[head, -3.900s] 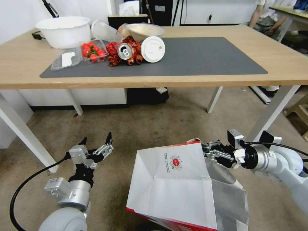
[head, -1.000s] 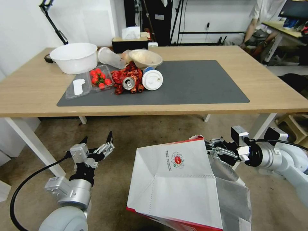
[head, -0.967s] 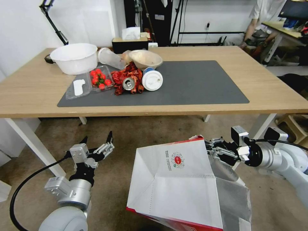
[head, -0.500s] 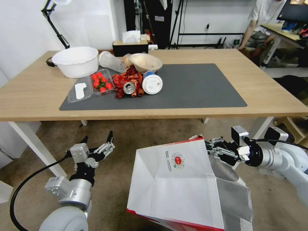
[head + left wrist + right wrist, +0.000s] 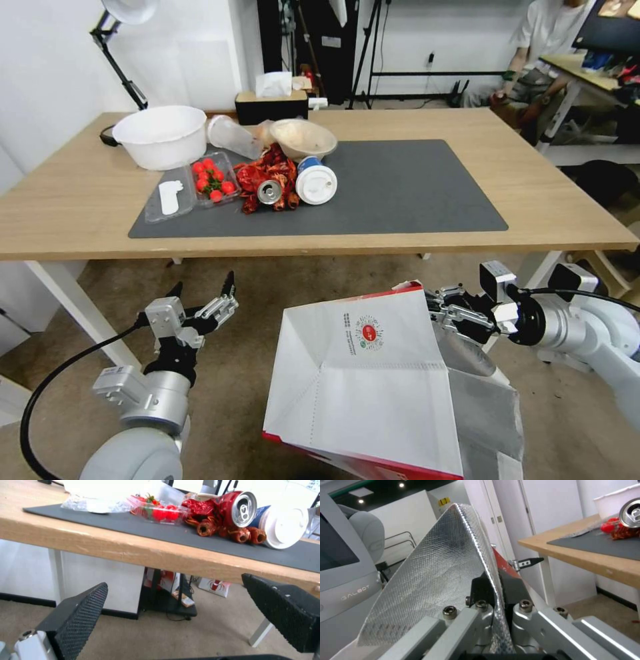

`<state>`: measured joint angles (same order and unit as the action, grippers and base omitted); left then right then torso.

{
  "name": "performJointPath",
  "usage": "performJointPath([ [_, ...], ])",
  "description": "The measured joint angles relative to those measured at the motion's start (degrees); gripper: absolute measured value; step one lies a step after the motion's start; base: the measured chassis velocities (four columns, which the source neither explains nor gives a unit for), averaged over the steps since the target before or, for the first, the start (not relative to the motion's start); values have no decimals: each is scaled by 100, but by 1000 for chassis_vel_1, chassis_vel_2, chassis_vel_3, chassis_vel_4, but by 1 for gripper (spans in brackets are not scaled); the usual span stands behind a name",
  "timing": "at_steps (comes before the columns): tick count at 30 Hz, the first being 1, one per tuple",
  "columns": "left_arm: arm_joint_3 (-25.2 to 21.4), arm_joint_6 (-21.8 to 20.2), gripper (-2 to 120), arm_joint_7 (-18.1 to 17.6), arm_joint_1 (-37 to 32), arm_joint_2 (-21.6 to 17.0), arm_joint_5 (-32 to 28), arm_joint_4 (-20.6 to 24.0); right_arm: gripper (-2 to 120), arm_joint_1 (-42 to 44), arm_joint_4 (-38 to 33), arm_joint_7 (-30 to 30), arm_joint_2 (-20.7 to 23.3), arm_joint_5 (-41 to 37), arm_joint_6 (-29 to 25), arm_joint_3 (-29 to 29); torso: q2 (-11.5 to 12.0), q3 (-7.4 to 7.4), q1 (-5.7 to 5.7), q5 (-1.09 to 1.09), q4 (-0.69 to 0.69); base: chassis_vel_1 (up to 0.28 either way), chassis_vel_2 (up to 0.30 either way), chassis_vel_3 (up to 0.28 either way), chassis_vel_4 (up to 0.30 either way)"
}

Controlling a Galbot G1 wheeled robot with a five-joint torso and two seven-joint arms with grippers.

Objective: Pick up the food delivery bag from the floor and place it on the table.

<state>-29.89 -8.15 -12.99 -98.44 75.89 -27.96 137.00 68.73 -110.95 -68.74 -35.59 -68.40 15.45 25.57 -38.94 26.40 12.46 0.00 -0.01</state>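
Risen since earlier frames: head view now sees more tabletop (camera shift, not objects). Right hand (image 5: 437, 313) clenched on rim of food delivery bag (image 5: 363, 380), bag hanging below table (image 5: 553, 200) edge, off floor (image 5: 280, 287). Left hand (image 5: 200, 297) spread, idle beside bag. Bag held still; placing on table remains.

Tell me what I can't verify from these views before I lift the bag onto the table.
- Food delivery bag: its base is cut off by the head view's lower edge, so floor contact is unclear.
- Bag contents: hidden by its white panel; the right wrist view shows only foil lining.
- Right gripper fingertips: hidden behind the bag's rim.
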Motion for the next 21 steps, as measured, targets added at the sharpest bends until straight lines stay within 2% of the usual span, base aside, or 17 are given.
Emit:
performJointPath([
  [21, 26, -15, 100, -2, -26, -11, 11, -11, 0, -21, 16, -6, -22, 18, 0, -29, -511, 301, 208, 0, 0, 0, 0, 0, 0],
])
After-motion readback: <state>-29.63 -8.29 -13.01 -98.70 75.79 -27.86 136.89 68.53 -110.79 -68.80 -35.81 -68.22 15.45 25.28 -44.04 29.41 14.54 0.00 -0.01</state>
